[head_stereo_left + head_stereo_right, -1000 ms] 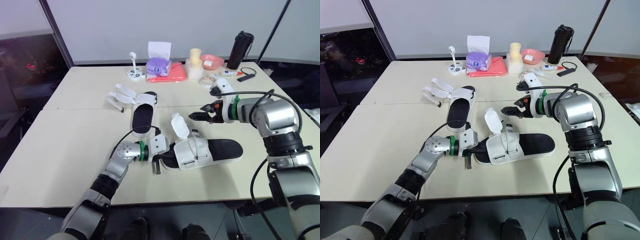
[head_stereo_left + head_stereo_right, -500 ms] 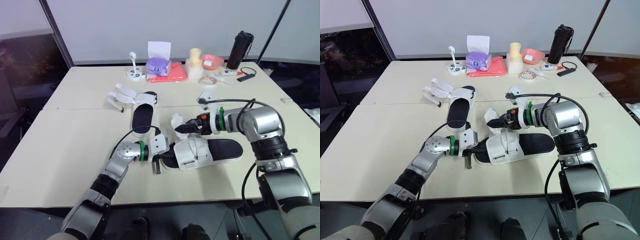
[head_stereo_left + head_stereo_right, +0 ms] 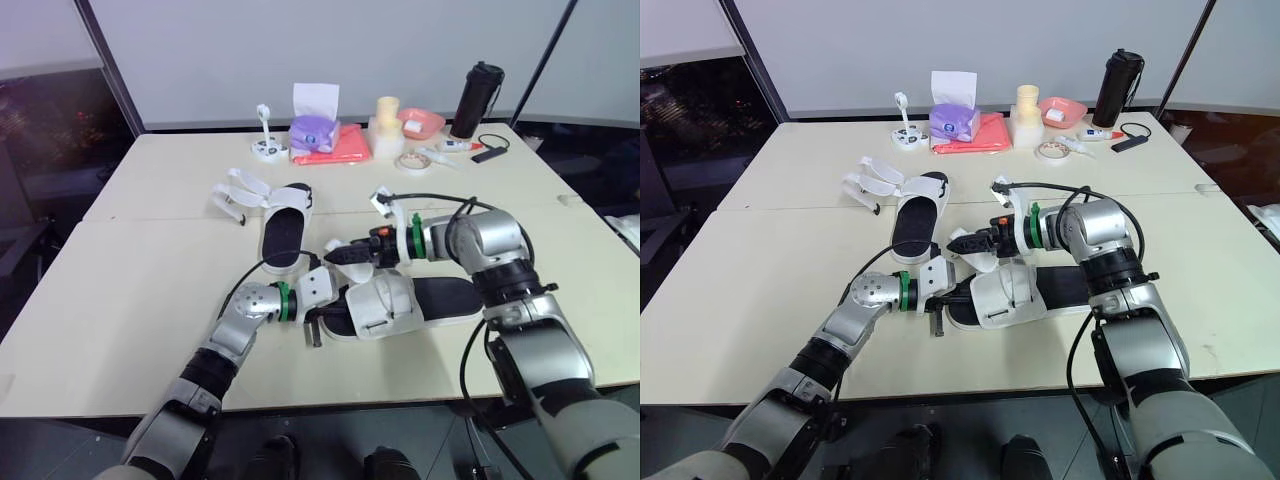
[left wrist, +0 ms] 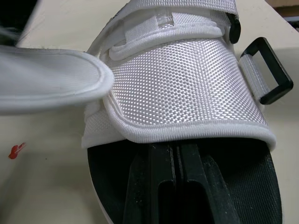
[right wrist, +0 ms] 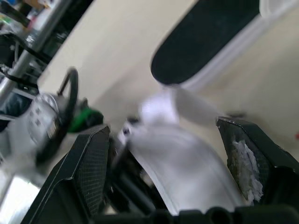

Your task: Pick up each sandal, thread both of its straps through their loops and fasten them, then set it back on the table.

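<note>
The near sandal (image 3: 440,298), white straps over a black footbed, lies mid-table. My left gripper (image 3: 318,318) is at its toe end; in the left wrist view its fingers (image 4: 154,182) are pressed together on the footbed, under the front strap (image 4: 187,88). A black loop (image 4: 266,70) sticks out beside that strap. My right gripper (image 3: 338,255) is open over the toe end, and the loose white strap flap (image 5: 173,105) lies between its fingers (image 5: 88,177). The second sandal (image 3: 286,228) lies further back on the left, its straps (image 3: 240,192) undone and spread.
Along the table's far edge stand a small white stand (image 3: 266,148), a purple tissue box (image 3: 316,130), a red pouch (image 3: 338,150), a cream container (image 3: 387,118), a pink bowl (image 3: 424,122), a tape roll (image 3: 408,161) and a black bottle (image 3: 476,98).
My right gripper has swept left and down from the right side of the table onto the near sandal's loose flap, which now leans lower. The left arm has stayed put.
</note>
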`<state>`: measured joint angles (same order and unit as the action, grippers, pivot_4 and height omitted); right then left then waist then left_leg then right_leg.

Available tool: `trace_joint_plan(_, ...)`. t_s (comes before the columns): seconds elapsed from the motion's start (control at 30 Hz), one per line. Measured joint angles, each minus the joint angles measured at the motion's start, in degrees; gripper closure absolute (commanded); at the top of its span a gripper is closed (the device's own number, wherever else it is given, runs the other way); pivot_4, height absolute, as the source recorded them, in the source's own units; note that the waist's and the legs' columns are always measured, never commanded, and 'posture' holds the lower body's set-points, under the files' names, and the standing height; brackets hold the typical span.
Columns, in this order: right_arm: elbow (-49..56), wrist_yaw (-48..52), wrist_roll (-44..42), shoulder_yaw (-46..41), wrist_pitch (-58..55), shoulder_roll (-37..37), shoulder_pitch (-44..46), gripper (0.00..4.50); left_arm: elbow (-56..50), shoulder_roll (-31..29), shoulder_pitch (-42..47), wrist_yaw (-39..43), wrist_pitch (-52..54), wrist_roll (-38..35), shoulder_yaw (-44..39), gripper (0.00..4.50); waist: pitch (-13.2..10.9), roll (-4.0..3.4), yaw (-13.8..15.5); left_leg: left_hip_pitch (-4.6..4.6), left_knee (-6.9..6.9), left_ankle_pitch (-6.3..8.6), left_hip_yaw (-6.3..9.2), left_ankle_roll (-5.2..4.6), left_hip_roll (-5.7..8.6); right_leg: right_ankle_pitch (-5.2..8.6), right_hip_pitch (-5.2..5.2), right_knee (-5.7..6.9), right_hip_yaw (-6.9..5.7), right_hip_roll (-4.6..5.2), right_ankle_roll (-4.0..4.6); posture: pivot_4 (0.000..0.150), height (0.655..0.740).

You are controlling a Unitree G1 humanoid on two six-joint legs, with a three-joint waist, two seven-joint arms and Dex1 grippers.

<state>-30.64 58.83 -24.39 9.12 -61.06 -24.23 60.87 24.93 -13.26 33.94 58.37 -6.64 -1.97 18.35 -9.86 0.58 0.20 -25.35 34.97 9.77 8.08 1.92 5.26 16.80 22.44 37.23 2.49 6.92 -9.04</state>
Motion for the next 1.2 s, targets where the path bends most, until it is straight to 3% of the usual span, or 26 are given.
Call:
trace_joint_plan(0.53, -18.3, 13.0, 8.9, 6.5, 12.7, 3.4, 7.0, 0.59, 0.1, 0.0, -0.1, -1.3, -0.2, 0.0, -0.1, 4.50, 0.0, -0.01, -0.9, 0.00, -0.03, 0.00, 0.02, 0.01, 0.02, 0.00, 0.06, 0.09, 0.00, -0.01, -0.01, 0.150, 0.7344)
trace_joint_plan(0.87, -28.1, 16.9, 9.6, 1.4, 16.0, 6.4, 13.4, 0.59, -0.5, 0.0, -0.6, -2.3, -0.3, 0.0, -0.1, 4.50, 0.0, -0.03, -0.9, 0.00, -0.06, 0.00, 0.01, 0.03, 0.02, 0.00, 0.23, 0.12, 0.02, -0.02, 0.00, 0.150, 0.7344)
trace_joint_plan(1.2, -29.2, 16.8, 9.5, -4.8, 15.7, 6.4, 14.6, 0.59, -0.9, -0.1, -1.0, -2.5, -0.1, 0.0, -0.2, 4.50, 0.0, -0.03, -1.0, 0.00, -0.09, -0.01, 0.01, 0.03, 0.02, 0.00, 0.22, 0.18, 0.10, -0.02, 0.00, 0.150, 0.7344)
